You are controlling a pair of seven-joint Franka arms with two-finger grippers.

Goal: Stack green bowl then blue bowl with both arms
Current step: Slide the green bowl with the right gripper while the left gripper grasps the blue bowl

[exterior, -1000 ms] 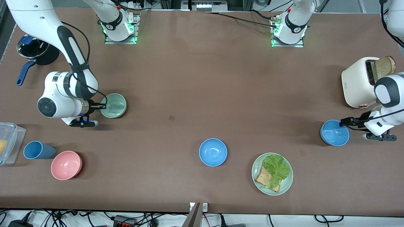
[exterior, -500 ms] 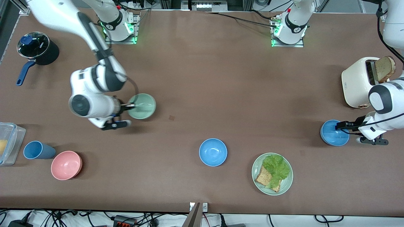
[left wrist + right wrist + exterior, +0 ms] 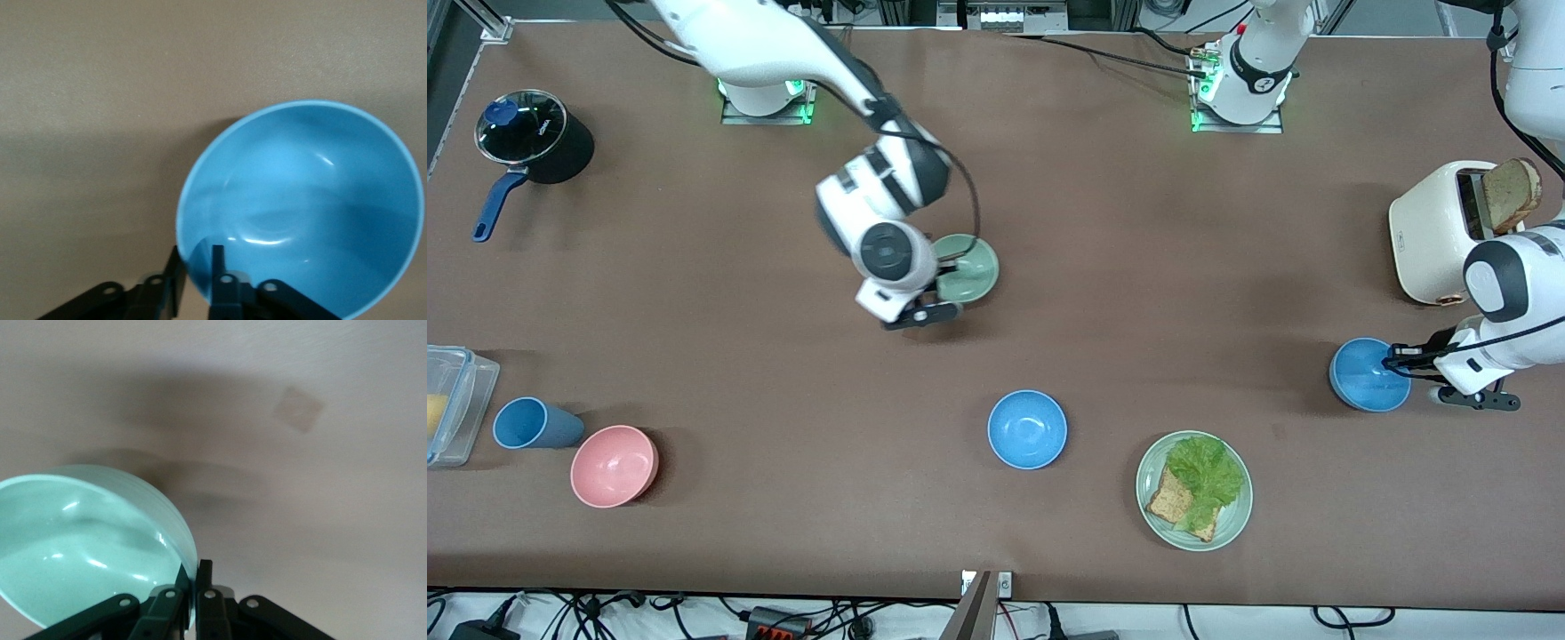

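Right end effector (image 3: 951, 267) pinched on the rim of the green bowl (image 3: 967, 268), one finger inside, one outside — bowl carried tilted in the air over the middle of the tabletop (image 3: 1103, 231), its shadow loose beneath it in the right wrist view. Rim grip probably chosen because the bowl is too wide to span; leaves the underside free for setting down. In the right wrist view, green bowl (image 3: 87, 533) hanging at a slant from the closed fingers (image 3: 200, 587).

Left end effector (image 3: 1398, 360) down at the left arm's end of the tabletop, still closing the same way on the rim of a blue bowl (image 3: 1368, 374). In the left wrist view, fingers (image 3: 217, 267) straddling the wall of that blue bowl (image 3: 300, 207), not yet pressed to it. This bowl is still seated on the tabletop.

A second blue bowl (image 3: 1027, 429) standing alone near the middle, nearer the front camera than the green bowl — likely base of the stack, by its central spot within reach of both arms. Judged stage: green bowl in transit, blue bowl just being gripped. Main risk: tilted bowl slipping in a thin rim pinch, or landing askew.

Plate (image 3: 1234, 524) with toast and lettuce just beside the central bowl — worth keeping clear of on descent.
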